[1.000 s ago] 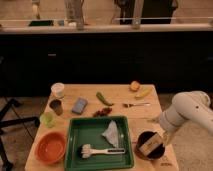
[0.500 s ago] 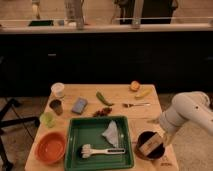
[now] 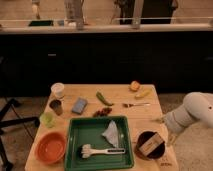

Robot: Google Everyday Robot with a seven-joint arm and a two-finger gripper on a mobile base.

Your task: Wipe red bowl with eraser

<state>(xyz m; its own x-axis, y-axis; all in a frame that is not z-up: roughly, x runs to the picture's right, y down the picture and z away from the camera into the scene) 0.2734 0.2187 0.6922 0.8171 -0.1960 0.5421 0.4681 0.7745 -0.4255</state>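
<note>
The red bowl (image 3: pixel 50 147) sits empty at the table's front left corner. The eraser (image 3: pixel 151 145), a tan block with a darker stripe, lies inside the dark brown bowl (image 3: pixel 142 138) at the front right. My white arm comes in from the right edge. Its gripper (image 3: pixel 169 135) hangs just right of the dark bowl's rim, close to the eraser and far from the red bowl.
A green tray (image 3: pixel 75 145) in the front middle holds a white cloth (image 3: pixel 112 134) and a scrub brush (image 3: pixel 102 151). Behind it lie a blue-grey sponge (image 3: pixel 79 105), three cups (image 3: pixel 58 90), a green pepper (image 3: pixel 104 98), a fork (image 3: pixel 135 105) and fruit (image 3: pixel 134 85).
</note>
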